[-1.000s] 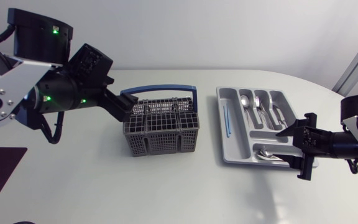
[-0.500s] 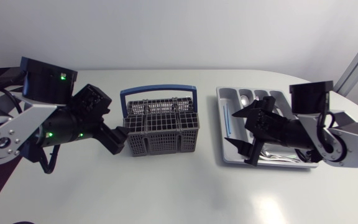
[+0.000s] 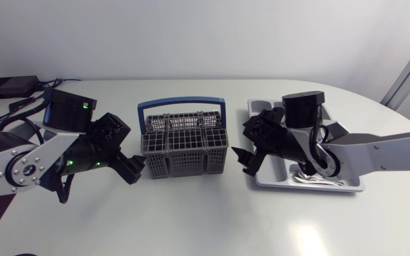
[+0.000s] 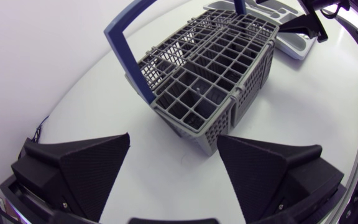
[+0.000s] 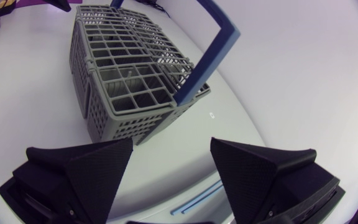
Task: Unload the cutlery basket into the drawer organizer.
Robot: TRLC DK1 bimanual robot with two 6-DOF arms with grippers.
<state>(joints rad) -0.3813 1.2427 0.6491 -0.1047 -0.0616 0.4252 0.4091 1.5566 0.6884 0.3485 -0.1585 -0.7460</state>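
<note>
White table [image 3: 191, 224]: basket [image 3: 186, 149], organizer [image 3: 255, 117].

Head cam: overhead, looking down on cutlery basket [image 3: 185, 144]. Left and right wrist cams: close, low, facing the basket from opposite sides. All three share it.

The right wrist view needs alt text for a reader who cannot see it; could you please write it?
An open right gripper faces a grey cutlery basket with an upright blue handle, standing on a white table. Under the gripper shows the pale rim of the drawer organizer.
</note>
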